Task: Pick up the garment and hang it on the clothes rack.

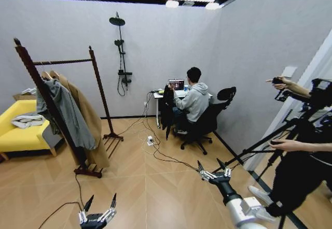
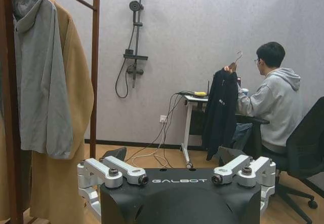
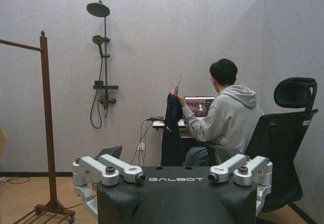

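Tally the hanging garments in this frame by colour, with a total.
Grey: 1, the hooded jacket on the clothes rack
Tan: 1, the long coat on the same rack
Black: 1, the garment a seated person holds up by its hanger
Total: 3

The clothes rack (image 1: 62, 110) stands at the left, with a hooded jacket (image 1: 65, 112) and a long coat (image 1: 91, 125) hanging on it and a sofa (image 1: 18, 130) behind it at the far left. Far in the middle, a seated person holds up the garment (image 1: 167, 110) beside a desk (image 1: 161, 95). Both grippers sit near, the left gripper (image 1: 98, 204) before the rack, the right gripper (image 1: 213, 168) to the right.
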